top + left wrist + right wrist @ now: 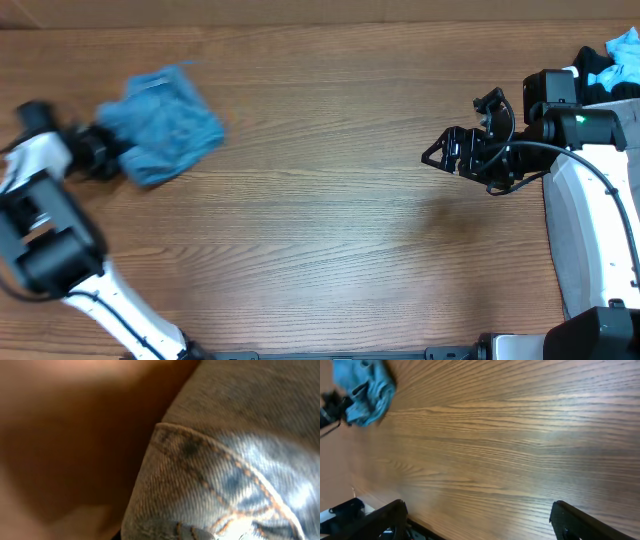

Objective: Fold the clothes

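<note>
**One denim bundle at the left edge, one heap in the far right corner**

You are looking down on one wooden bench with two arms on it, one at each side.

The left arm comes in from the near left corner. Its partner, the right arm, stands along the right edge and reaches toward the middle.

One crumpled bundle of light blue jeans lies near the left edge, toward the far side. Close up, your left wrist camera shows its denim and a curved seam of orange stitching.

One small heap of clothes sits in the far right corner. Black and cyan cloth show in it, but the pieces cannot be counted.

The left gripper touches the bundle's left side. It is blurred and its fingers are hidden, but it grips the denim.

The right gripper hovers over bare wood, well apart from both lots of clothing. Its two fingers are spread wide and hold nothing.
</note>
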You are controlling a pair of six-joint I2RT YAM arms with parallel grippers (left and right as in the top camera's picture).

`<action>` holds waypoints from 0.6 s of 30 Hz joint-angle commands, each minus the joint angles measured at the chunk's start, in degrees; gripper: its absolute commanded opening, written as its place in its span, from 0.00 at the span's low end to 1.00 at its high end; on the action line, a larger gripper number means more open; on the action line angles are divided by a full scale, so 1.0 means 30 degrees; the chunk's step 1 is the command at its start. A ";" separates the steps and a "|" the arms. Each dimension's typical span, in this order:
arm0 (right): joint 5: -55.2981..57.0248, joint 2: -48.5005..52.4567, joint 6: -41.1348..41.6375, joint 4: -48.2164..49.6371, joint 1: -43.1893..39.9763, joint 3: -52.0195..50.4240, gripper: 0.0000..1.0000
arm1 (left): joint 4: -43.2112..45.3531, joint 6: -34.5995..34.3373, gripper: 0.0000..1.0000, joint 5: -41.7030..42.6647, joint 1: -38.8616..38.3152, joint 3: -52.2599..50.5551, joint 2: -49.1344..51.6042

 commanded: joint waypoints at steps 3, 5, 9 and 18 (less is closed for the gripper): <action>0.0102 -0.0211 -0.0277 -0.0007 0.0058 0.0248 0.96 | -0.1559 -0.3818 0.04 -0.3381 0.4044 -0.0750 0.0721; 0.0102 -0.0211 -0.0270 0.0007 0.0058 0.0248 0.96 | -0.1683 -0.3963 0.04 -0.2885 0.5173 -0.0750 0.0721; 0.0102 -0.0211 -0.0270 0.0219 0.0058 0.0248 0.96 | -0.2062 -0.1858 0.18 0.0007 0.6521 -0.0750 0.0721; 0.0102 -0.0211 -0.0313 0.0066 0.0058 0.0248 0.96 | -0.4182 0.0379 1.00 0.2922 0.6302 -0.0750 0.0721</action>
